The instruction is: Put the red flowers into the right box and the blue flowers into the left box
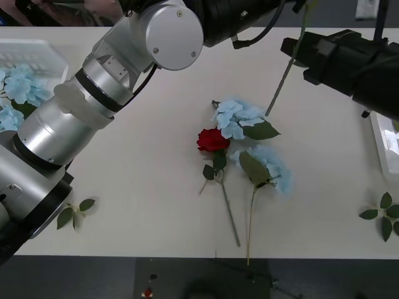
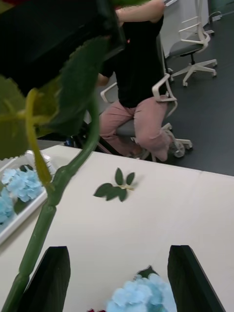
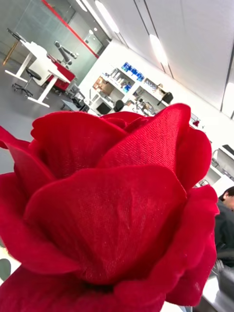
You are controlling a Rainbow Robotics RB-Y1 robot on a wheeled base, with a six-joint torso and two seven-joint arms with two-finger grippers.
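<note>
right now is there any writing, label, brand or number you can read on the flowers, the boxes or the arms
None can be read.
The red flowers and the blue flowers on the table carry no tags.
The left box and the right box show plain white plastic.
The arm casings show no lettering.
The shelves in the room behind the rose are too small to read.

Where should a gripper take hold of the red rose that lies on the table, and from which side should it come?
Grip the red rose by its thin bare stem below the leaves, coming from straight above with the fingers across it. The stem lies flat and free there, while the bloom touches the blue flowers and would crush.
</note>
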